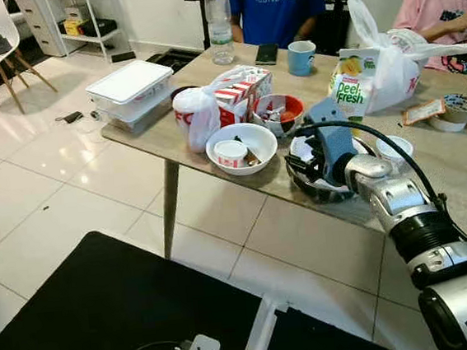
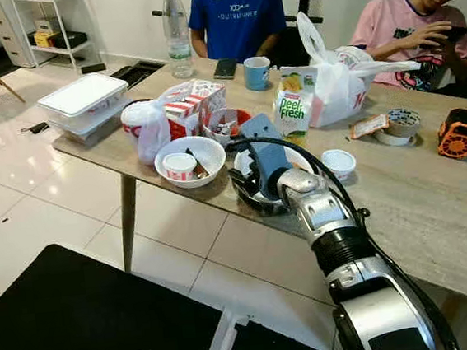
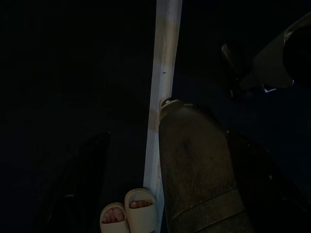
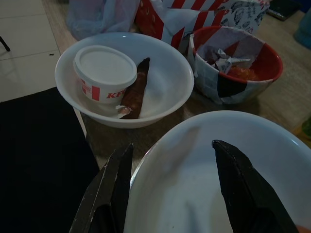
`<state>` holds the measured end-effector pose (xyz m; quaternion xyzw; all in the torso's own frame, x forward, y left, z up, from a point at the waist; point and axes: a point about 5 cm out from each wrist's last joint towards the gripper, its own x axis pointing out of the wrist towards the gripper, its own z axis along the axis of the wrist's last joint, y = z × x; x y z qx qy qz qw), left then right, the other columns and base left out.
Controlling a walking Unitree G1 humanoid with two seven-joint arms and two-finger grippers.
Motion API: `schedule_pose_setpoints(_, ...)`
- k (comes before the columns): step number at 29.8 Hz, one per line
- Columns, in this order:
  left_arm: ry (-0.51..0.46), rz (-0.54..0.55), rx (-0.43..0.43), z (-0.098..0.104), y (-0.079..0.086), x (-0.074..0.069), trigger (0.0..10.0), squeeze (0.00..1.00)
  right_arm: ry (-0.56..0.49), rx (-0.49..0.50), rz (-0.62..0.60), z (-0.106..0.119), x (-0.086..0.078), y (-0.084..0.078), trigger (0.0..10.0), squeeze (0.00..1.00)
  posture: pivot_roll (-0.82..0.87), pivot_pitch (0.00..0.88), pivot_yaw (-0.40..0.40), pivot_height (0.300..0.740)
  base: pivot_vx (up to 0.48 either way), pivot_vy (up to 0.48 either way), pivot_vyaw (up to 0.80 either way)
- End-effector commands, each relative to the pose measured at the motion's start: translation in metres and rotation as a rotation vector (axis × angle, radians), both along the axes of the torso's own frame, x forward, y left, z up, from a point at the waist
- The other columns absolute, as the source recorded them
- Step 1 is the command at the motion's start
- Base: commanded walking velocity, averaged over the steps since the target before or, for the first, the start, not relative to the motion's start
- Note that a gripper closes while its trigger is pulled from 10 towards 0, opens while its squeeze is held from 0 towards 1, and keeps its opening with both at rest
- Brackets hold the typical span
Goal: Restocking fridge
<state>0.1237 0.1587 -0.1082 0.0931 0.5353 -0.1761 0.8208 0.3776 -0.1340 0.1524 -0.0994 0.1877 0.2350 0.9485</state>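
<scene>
My right gripper (image 4: 172, 144) is open at the table's near edge, its two black fingers on either side of the rim of a white plate (image 4: 218, 184). From the head, the gripper (image 2: 248, 182) hangs just over that plate (image 2: 243, 162). Just beyond it stands a white bowl (image 4: 163, 80) holding a lidded KFC tub (image 4: 104, 70) and a brown piece of food (image 4: 136, 90). A red paper-lined bowl (image 4: 252, 63) is next to it. A Peel Fresh juice carton (image 1: 349, 88) stands upright behind the plate. My left arm hangs idle in the dark.
A lidded plastic box (image 1: 130, 90), KFC boxes (image 1: 237, 88), a tied bag (image 1: 197, 116), a water bottle (image 1: 218, 19), a blue mug (image 1: 301, 57), a white carrier bag (image 1: 397, 64) and tape (image 1: 460, 108) crowd the table (image 2: 418, 198). Two people sit behind it. Slippered feet (image 3: 129, 216) stand beside me.
</scene>
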Motion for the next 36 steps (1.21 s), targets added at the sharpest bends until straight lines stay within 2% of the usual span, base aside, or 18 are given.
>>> schedule_pose_setpoints(1, 0.128, 0.006, -0.009, -0.010, -0.004, -0.035, 10.0, 0.00, 0.012, -0.003, -0.013, -0.002, -0.001, -0.003, 10.0, 0.00, -0.04, 0.000, -0.039, 0.740, 0.000, 0.000, 0.00)
schedule_pose_setpoints(8, 0.132, 0.016, -0.013, -0.010, -0.004, -0.036, 10.0, 0.00, 0.029, -0.026, -0.023, -0.008, -0.005, -0.006, 10.0, 0.00, -0.04, 0.000, -0.041, 0.740, 0.000, 0.000, 0.00)
schedule_pose_setpoints(12, 0.130, 0.019, -0.012, -0.010, -0.004, -0.036, 10.0, 0.00, 0.013, -0.131, -0.024, -0.008, -0.004, -0.011, 10.0, 0.00, -0.04, 0.000, -0.043, 0.740, 0.000, 0.000, 0.00)
schedule_pose_setpoints(16, 0.125, 0.036, -0.015, -0.010, -0.003, -0.034, 10.0, 0.00, 0.011, -0.159, -0.006, -0.008, -0.004, -0.009, 10.0, 0.00, -0.04, 0.000, -0.046, 0.740, 0.000, 0.000, 0.00)
schedule_pose_setpoints(17, 0.119, 0.057, -0.016, -0.009, -0.002, -0.033, 10.0, 0.00, 0.012, -0.156, -0.005, -0.008, -0.003, -0.008, 8.7, 0.00, -0.04, 0.000, -0.046, 0.740, 0.000, 0.000, 0.00)
schedule_pose_setpoints(18, 0.115, 0.071, -0.018, -0.009, -0.002, -0.032, 10.0, 0.00, 0.012, -0.153, -0.004, -0.008, -0.003, -0.008, 8.7, 0.00, -0.04, 0.000, -0.046, 0.740, 0.000, 0.000, 0.00)
schedule_pose_setpoints(19, 0.113, 0.077, -0.018, -0.009, -0.001, -0.031, 10.0, 0.00, 0.012, -0.154, -0.006, -0.008, -0.002, -0.008, 6.3, 0.00, -0.04, 0.000, -0.046, 0.740, 0.000, 0.000, 0.00)
schedule_pose_setpoints(20, 0.112, 0.077, -0.017, -0.009, -0.001, -0.030, 10.0, 0.00, 0.005, -0.166, -0.015, -0.008, -0.001, -0.010, 0.9, 0.00, -0.04, 0.010, -0.048, 0.740, 0.000, 0.000, 0.00)
schedule_pose_setpoints(21, 0.110, 0.081, -0.017, -0.009, 0.000, -0.029, 10.0, 0.00, 0.001, -0.177, -0.023, -0.006, 0.000, -0.012, 0.0, 0.00, -0.04, 0.022, -0.049, 0.740, 0.000, 0.000, 0.00)
schedule_pose_setpoints(24, 0.109, 0.084, -0.016, -0.009, 0.000, -0.029, 10.0, 0.00, 0.001, -0.179, -0.024, -0.006, 0.000, -0.012, 0.0, 0.00, -0.04, 0.022, -0.049, 0.740, 0.000, 0.000, 0.00)
schedule_pose_setpoints(27, 0.105, 0.104, -0.021, -0.008, 0.002, -0.026, 10.0, 0.00, -0.026, -0.233, -0.038, 0.001, 0.004, -0.020, 0.0, 0.00, -0.05, 0.040, -0.048, 0.740, 0.000, 0.000, 0.00)
schedule_pose_setpoints(36, 0.110, 0.138, -0.022, -0.008, 0.007, -0.028, 10.0, 0.00, -0.041, -0.263, -0.039, 0.005, 0.004, -0.027, 0.0, 0.00, -0.06, 0.038, -0.039, 0.740, 0.000, 0.000, 0.00)
